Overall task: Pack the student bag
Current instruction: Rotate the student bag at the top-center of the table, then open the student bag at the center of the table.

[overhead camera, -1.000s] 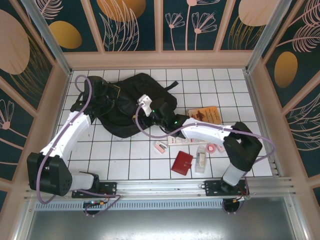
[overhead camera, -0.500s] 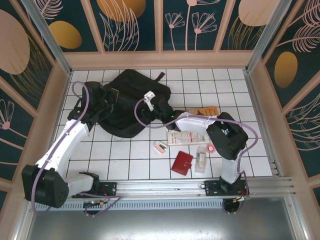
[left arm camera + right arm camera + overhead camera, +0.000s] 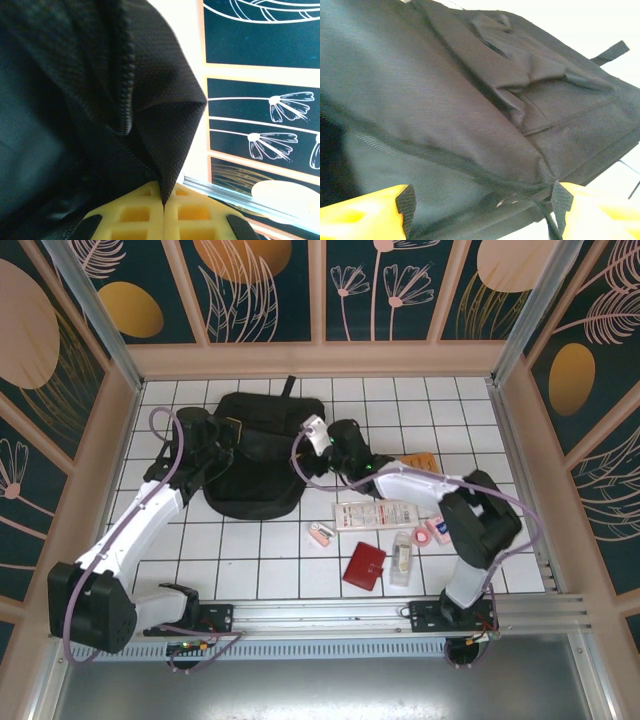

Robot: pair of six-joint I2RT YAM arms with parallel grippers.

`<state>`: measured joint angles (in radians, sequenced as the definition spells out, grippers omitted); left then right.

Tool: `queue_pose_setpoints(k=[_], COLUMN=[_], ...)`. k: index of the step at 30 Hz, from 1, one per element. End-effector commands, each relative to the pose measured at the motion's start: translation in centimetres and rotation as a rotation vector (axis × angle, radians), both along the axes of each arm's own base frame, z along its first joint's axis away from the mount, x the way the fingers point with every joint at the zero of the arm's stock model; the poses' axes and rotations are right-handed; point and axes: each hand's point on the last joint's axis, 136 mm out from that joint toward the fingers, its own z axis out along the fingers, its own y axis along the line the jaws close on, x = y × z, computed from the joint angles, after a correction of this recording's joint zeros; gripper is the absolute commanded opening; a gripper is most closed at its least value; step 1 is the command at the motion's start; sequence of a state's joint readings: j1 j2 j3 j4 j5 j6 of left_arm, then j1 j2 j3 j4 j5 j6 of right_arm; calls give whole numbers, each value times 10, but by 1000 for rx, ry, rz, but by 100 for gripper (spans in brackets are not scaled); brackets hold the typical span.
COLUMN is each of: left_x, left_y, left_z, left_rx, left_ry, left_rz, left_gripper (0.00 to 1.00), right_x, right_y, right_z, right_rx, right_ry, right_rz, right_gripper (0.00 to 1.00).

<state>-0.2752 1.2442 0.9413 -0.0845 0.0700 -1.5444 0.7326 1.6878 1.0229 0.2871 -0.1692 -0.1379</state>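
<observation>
My left claw (image 3: 164, 202) is clamped on a fold at the left edge of the student bag (image 3: 255, 455), I judge to pin it steady. My right claw (image 3: 482, 202) gapes empty at the bag's right side, probably seeking its opening.

Top external: we look steeply down on the student bag (image 3: 255, 455) from well above; wrist views: close against its fabric, shared by all.
</observation>
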Motion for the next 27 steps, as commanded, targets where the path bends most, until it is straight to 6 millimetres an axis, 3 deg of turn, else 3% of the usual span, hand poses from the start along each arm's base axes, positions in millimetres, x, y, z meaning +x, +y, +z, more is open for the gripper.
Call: queue_pose_setpoints(k=[1, 4, 8, 11, 13, 14, 16, 18, 22, 27], left_x=[16, 18, 16, 15, 13, 13, 11, 10, 9, 9], left_y=[-11, -18, -21, -22, -20, -20, -18, -16, -18, -18], left_z=[18, 15, 15, 17, 18, 18, 19, 20, 20, 21], left_rx=[-94, -135, -148, -152, -150, -147, -135, -127, -132, -142], left_ry=[-61, -61, -65, -67, -65, -64, -57, -51, -44, -38], left_rz=[2, -8, -4, -7, -2, -1, 2, 8, 4, 4], left_gripper=[0, 0, 0, 0, 0, 0, 0, 0, 0, 0], right_x=[-22, -14, -6, -24, -31, -32, -29, -21, -18, -14], right_y=[-2, -12, -6, 11, 27, 36, 46, 46, 51, 58], right_z=[63, 77, 81, 101, 110, 107, 92, 71, 56, 48], right_rx=[271, 393, 562, 716, 610, 475, 117, -119, -202, -191], right_ry=[-6, 124, 437, 501, 353, 223, -133, -339, -500, -555], right_rz=[55, -56, -187, -147, -187, -218, -303, -338, -300, -322], right_gripper=[75, 72, 70, 72, 75, 76, 80, 83, 85, 93])
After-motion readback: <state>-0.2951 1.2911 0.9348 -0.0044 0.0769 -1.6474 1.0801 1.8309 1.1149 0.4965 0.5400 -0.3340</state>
